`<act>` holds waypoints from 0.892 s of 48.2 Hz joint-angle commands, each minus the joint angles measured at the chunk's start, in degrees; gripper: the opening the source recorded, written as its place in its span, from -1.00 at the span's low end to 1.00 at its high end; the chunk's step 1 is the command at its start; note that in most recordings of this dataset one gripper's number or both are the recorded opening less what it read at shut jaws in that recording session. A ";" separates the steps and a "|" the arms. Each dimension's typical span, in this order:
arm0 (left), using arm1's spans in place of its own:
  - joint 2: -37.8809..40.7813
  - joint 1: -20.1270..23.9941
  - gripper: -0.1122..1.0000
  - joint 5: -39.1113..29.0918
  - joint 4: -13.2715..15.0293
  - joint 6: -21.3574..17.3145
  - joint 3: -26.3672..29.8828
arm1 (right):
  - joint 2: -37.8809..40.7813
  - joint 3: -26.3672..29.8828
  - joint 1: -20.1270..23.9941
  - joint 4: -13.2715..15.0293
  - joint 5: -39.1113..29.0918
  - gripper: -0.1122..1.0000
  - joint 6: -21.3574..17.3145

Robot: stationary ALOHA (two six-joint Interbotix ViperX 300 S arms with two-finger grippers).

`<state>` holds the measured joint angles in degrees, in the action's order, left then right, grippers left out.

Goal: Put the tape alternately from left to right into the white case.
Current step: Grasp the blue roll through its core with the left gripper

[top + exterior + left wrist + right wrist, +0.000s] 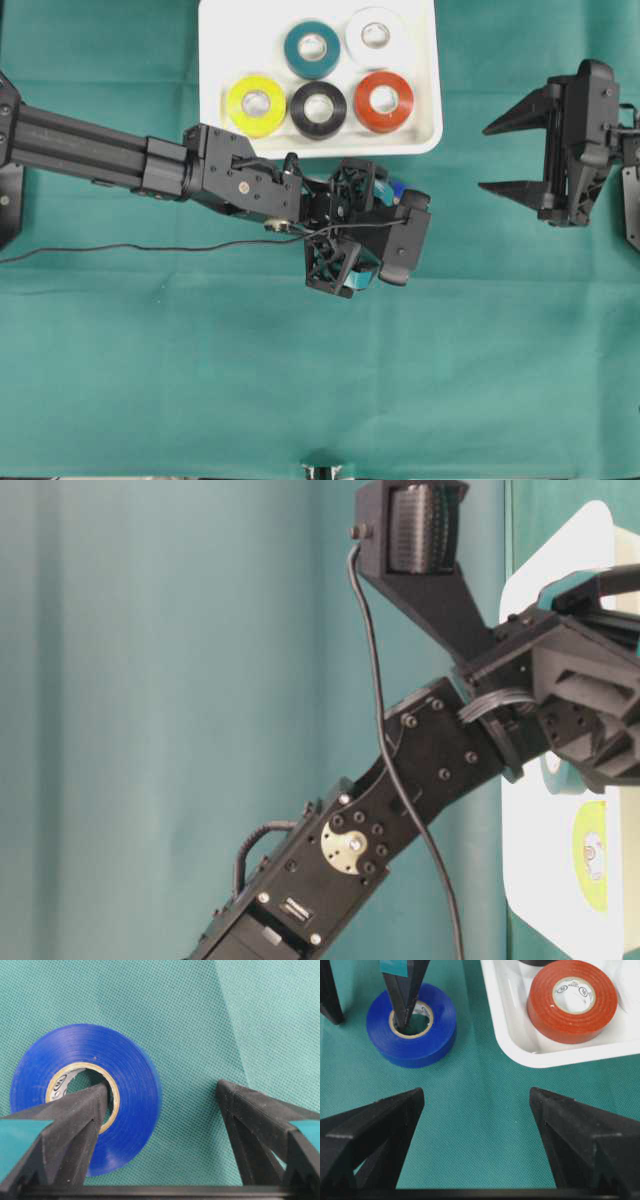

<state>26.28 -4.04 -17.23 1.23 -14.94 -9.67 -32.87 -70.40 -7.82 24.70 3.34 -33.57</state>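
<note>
The blue tape roll [131, 1110] lies flat on the green cloth, just below the white case [425, 140]. My left gripper [161, 1087] is open over it, with one finger [75, 1120] down in the roll's core and the other on the cloth outside the roll. From overhead only a sliver of the blue roll [392, 186] shows beside the left gripper [365, 230]. The case holds the teal [311, 49], white [375, 37], yellow [257, 104], black [318, 108] and orange-red [383, 100] rolls. My right gripper [483, 158] is open and empty, to the right of the case.
The left arm [100, 145] stretches across the cloth from the left edge, and a thin black cable [150, 248] trails below it. In the right wrist view the case's corner [520, 1050] with the orange-red roll [572, 1000] lies just ahead of the right gripper [476, 1092].
</note>
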 commanded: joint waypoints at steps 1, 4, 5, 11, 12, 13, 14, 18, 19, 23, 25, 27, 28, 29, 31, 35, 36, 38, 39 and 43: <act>-1.05 0.26 0.84 0.09 0.00 0.09 1.32 | -0.18 0.62 0.09 0.09 0.44 0.67 -0.09; -1.14 0.18 0.84 0.09 0.00 0.09 1.32 | -0.18 0.62 0.09 0.09 0.53 0.67 -0.09; -1.14 0.18 0.84 0.09 0.00 0.09 1.32 | -0.18 0.62 0.09 0.09 0.44 0.67 -0.09; -1.32 0.26 0.81 0.09 0.00 0.09 1.32 | -0.18 0.53 0.09 0.09 0.44 0.67 -0.09; -1.32 0.26 0.79 0.09 0.00 0.09 1.23 | -0.18 0.53 0.09 0.09 0.44 0.67 -0.09; -1.32 0.26 0.75 0.18 0.00 0.09 1.32 | -0.18 0.53 0.09 0.09 0.53 0.67 -0.09; -1.32 0.26 0.70 0.18 0.00 0.00 1.32 | -0.18 0.53 0.09 0.09 0.44 0.67 -0.09; -1.41 0.26 0.37 0.44 0.00 -0.09 1.32 | -0.18 0.53 0.09 0.09 0.44 0.67 -0.09; -1.41 0.26 0.26 0.53 -0.09 -0.09 1.32 | -0.18 0.62 0.09 0.09 0.53 0.67 -0.09; -1.41 0.26 -0.19 0.79 -0.09 -0.09 1.32 | -0.18 0.62 0.09 0.09 0.53 0.67 -0.09; -1.41 0.26 -0.31 0.79 -0.09 -0.09 1.32 | -0.18 0.53 0.09 0.09 0.44 0.67 -0.09; -1.41 0.26 -0.31 0.79 -0.09 -0.09 1.23 | -0.18 0.53 0.09 0.09 0.44 0.67 -0.09; -1.41 0.18 -0.31 0.79 -0.09 -0.09 1.23 | -0.18 0.53 0.09 0.09 0.53 0.67 -0.09; -1.41 0.26 -0.31 0.79 -0.09 -0.09 1.23 | -0.18 0.62 0.09 0.09 0.44 0.67 -0.09; -1.41 0.26 -0.31 0.79 0.00 0.00 1.14 | -0.18 0.53 0.09 0.09 0.44 0.67 -0.09; -1.49 0.18 -0.31 0.79 0.00 0.00 1.05 | -0.18 0.53 0.09 0.00 0.44 0.67 -0.09; -1.49 0.26 -0.31 0.79 0.00 0.00 1.05 | -0.18 0.53 0.09 0.00 0.44 0.67 -0.09; -1.49 0.26 -0.31 0.79 -0.09 0.00 1.14 | -0.18 0.53 0.09 0.00 0.44 0.67 -0.09; -1.49 0.18 -0.31 0.79 0.00 0.00 1.14 | -0.18 0.53 0.09 0.09 0.53 0.67 -0.09; -2.02 0.09 -0.31 0.70 0.00 0.09 0.97 | -0.18 0.44 0.09 0.00 0.44 0.67 -0.09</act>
<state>26.28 -3.96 -16.70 1.23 -15.03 -9.58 -32.87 -70.40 -7.82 24.70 3.34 -33.49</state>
